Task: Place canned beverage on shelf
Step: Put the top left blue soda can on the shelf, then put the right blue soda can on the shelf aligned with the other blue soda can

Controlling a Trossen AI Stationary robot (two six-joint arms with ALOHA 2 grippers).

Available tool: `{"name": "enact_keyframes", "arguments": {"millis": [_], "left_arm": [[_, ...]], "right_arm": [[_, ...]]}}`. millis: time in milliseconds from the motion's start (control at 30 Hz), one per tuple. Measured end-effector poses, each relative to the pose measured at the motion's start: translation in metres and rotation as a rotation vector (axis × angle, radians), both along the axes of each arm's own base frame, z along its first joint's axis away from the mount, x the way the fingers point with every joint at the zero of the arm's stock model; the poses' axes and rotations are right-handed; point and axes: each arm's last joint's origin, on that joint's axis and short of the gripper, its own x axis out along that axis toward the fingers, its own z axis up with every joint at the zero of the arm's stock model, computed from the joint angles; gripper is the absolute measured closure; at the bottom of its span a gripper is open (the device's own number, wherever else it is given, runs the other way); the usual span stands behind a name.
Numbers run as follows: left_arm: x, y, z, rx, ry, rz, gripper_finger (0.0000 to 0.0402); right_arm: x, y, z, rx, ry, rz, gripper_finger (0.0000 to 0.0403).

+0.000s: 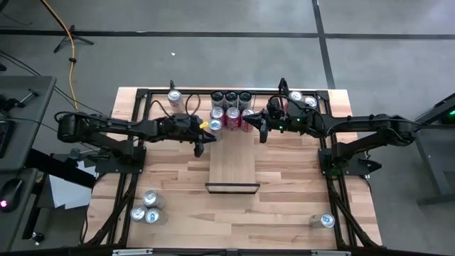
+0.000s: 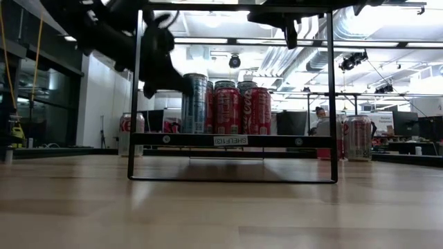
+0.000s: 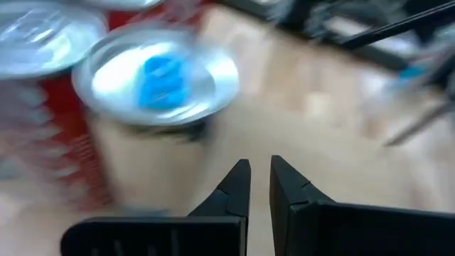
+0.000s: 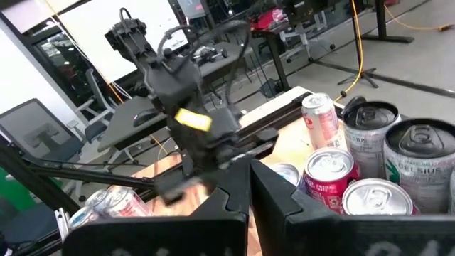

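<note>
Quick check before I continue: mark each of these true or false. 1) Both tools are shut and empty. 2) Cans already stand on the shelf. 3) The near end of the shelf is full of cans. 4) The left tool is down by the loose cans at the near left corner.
1) True: the left tool and the right tool are both shut, with no can between the fingers.
2) True: a cluster of cans stands at the far end of the shelf.
3) False: the near end is bare wood.
4) False: it hangs beside the cluster; the loose cans lie untouched.
</note>
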Motion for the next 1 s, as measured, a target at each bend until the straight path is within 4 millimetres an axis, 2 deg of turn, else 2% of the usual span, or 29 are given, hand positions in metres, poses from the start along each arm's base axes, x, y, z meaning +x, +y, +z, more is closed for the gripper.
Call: {"name": "enact_keyframes", "arguments": {"millis": [67, 167, 333, 467, 667, 1000], "left_arm": [[-0.006, -0.004, 0.014, -0.043, -0.063, -0.037, 0.0401], [-0.018, -0.011, 0.047, -0.050, -0.202, -0.057, 0.0401], [-0.044, -0.020, 0.100, 0.070, -0.419, -0.038, 0.0401], [-0.065, -0.022, 0.129, 0.193, -0.533, -0.033, 0.0401], [-0.080, -0.024, 0.141, 0.235, -0.598, -0.030, 0.0400], [-0.077, -0.023, 0.139, 0.233, -0.581, -0.029, 0.0394]], "right_arm": [[0.000, 0.000, 0.002, -0.027, -0.013, -0.010, 0.0402], [0.000, 0.000, 0.004, -0.057, -0.031, -0.010, 0.0402], [0.000, 0.000, 0.007, -0.066, -0.058, -0.010, 0.0402], [0.000, -0.001, 0.008, -0.110, -0.058, -0.007, 0.0402], [0.000, -0.001, 0.008, -0.138, -0.055, -0.005, 0.0402], [0.001, 0.000, 0.008, -0.139, -0.056, -0.005, 0.0402]]}}
